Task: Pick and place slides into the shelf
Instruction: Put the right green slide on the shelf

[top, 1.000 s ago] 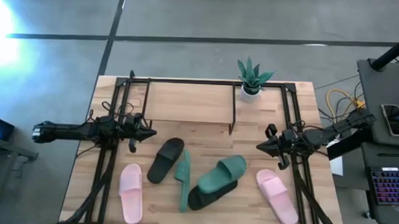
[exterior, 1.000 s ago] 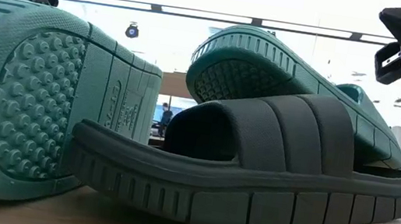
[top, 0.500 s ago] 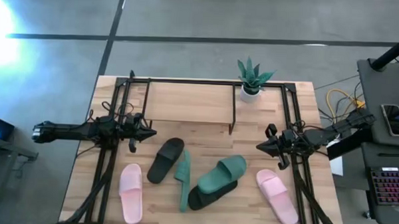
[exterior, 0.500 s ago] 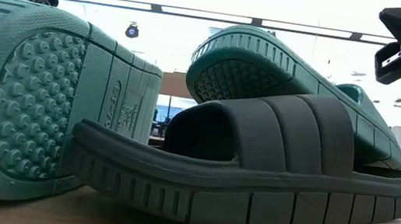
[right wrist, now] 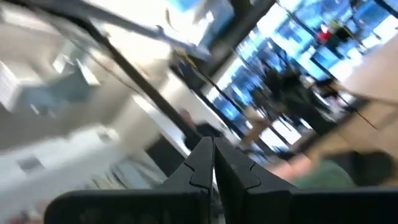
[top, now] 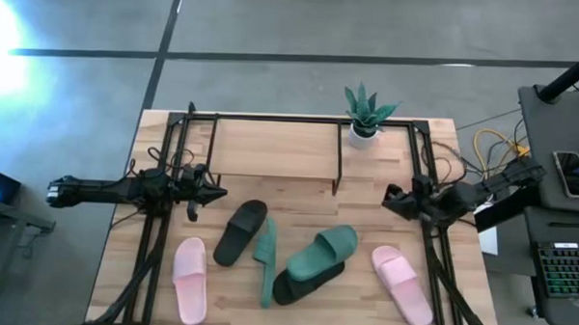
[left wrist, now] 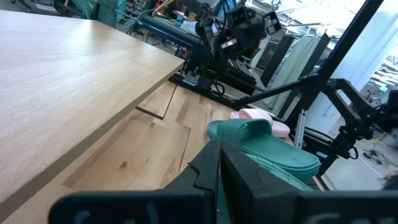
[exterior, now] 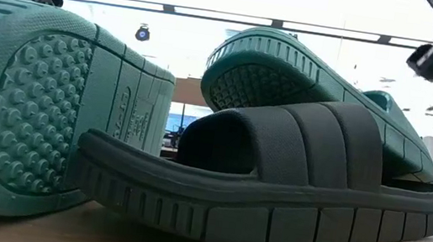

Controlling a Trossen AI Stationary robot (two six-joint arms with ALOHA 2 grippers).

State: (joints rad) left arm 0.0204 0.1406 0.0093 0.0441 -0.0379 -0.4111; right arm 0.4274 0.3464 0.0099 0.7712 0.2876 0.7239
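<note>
- grey concrete floor surrounds a light-wood worktop (top: pixel 295 293), with a desk and keyboard (top: pixel 568 272) off to the right.
- left gripper (top: pixel 217 193) hovers over the worktop's left side, fingers pressed together and holding nothing; in its wrist view the two dark fingers (left wrist: pixel 205 174) meet in a thin seam.
- just beside its tip lies one black slide (top: pixel 241 232), flat, angled toward the shelf.
- right gripper (top: pixel 392 202) hangs over the right side, tilted, fingers together and empty; its wrist view shows the fingers (right wrist: pixel 202 163) closed against a blurred room.
- below it lies a pink slide (top: pixel 401 284), near the worktop's right front corner.
- between the arms, a green slide (top: pixel 265 259) stands on its edge, touching the black one beside it.
- a second green slide (top: pixel 323 252) rests on top of the other black slide (top: pixel 303 284); in the low view the green one (exterior: pixel 307 79) tilts over the black strap (exterior: pixel 281 147).
- the other pink slide (top: pixel 190 279) lies flat at the left front, apart from the rest.
- the shelf (top: pixel 271 147) stands at the back of the worktop, its wood top bare, rods at both ends.
- a potted plant (top: pixel 366 115) sits at the shelf's right end.
</note>
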